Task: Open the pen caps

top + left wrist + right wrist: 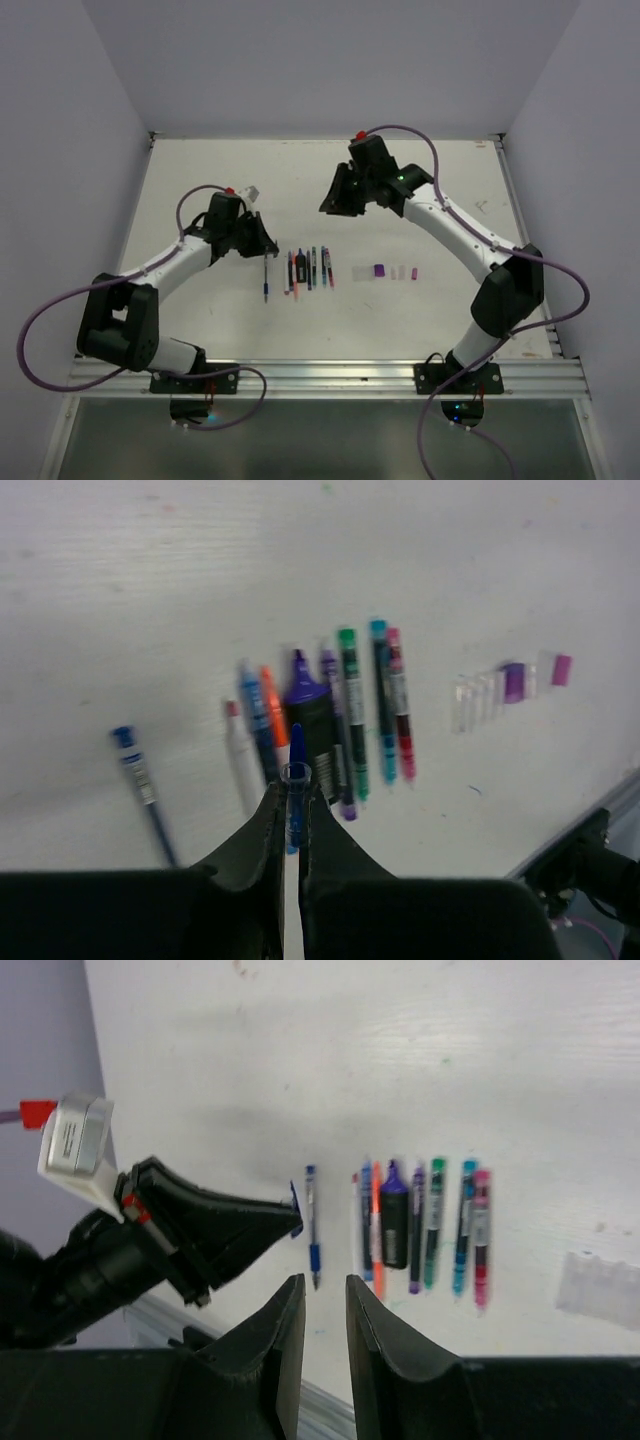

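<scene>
Left gripper (292, 795) stoops low, left of the table's middle, pinching a small blue cap (296, 755). Right gripper (325, 1282) hangs nearer the far edge, fingers slightly parted.

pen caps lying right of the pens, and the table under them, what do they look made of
Pen caps: probably hard plastic, smooth; several are see-through, one purple, one pink. Table: looks like a white painted board, matte, with faint streaks like grain; what lies under the paint cannot be told.
</scene>
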You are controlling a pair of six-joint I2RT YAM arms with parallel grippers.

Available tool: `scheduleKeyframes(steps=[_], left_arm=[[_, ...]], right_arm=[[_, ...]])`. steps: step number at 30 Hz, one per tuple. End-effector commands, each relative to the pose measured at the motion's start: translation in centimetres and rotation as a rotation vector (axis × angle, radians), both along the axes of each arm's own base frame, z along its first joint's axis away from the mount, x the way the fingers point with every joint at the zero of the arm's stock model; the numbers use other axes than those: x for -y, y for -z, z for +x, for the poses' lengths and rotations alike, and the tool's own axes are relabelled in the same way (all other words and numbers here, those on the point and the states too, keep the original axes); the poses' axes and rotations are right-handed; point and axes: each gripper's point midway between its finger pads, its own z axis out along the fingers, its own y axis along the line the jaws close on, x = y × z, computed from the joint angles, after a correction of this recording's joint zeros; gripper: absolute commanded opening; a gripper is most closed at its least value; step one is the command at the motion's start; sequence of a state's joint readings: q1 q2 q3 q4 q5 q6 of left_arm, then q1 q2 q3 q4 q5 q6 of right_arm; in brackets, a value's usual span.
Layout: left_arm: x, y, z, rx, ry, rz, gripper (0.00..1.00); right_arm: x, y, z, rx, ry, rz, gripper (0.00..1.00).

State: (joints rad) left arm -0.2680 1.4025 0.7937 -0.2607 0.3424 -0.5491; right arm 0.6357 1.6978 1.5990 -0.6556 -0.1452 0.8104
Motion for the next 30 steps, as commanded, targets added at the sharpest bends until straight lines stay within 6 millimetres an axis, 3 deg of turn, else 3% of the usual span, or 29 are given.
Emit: scheduleKeyframes(steps=[1,5,10,18,21,24,25,27,29,30], left_arm=[[8.4,-3.4,0.8,0.078,0.198,-0.188,0.0],[13.3,-2.8,-0.1,0.041,0.29,-0.261,0.0],[16.3,-1.3,-0.4,0.014,0.347,-0.261,0.0],[19.5,1.4,-0.3,-0.061,0.392,-0.25,0.0],[19.8,2.4,-0.6,-0.087,0.388,-0.236,0.05],[20.3,2.6,-0.6,-0.087,0.395,-0.245,0.14],[20.4,2.8,-0.7,-0.095,0.394,-0.242,0.15],[20.7,3.3,-1.0,-0.113,0.397,-0.243,0.16],[20.8,3.6,-1.2,-0.119,0.394,-0.243,0.19],[20.9,3.6,-1.4,-0.121,0.399,-0.243,0.23]], right_arm=[[4.6,0.5,0.7,-0.022,0.109,-0.037,0.27],[8.0,0.4,0.7,-0.024,0.179,-0.054,0.27],[10.2,0.4,1.3,-0.039,0.22,-0.037,0.27],[12.0,0.9,2.3,-0.053,0.255,-0.057,0.27],[12.0,1.1,3.4,-0.047,0.259,-0.068,0.27],[12.3,2.4,5.2,-0.059,0.271,-0.105,0.27],[12.3,3.9,5.9,-0.089,0.275,-0.122,0.27],[12.7,4.6,7.6,-0.1,0.296,-0.124,0.27],[13.0,7.1,9.0,-0.152,0.33,-0.144,0.27],[13.2,6.9,10.0,-0.143,0.35,-0.142,0.27]])
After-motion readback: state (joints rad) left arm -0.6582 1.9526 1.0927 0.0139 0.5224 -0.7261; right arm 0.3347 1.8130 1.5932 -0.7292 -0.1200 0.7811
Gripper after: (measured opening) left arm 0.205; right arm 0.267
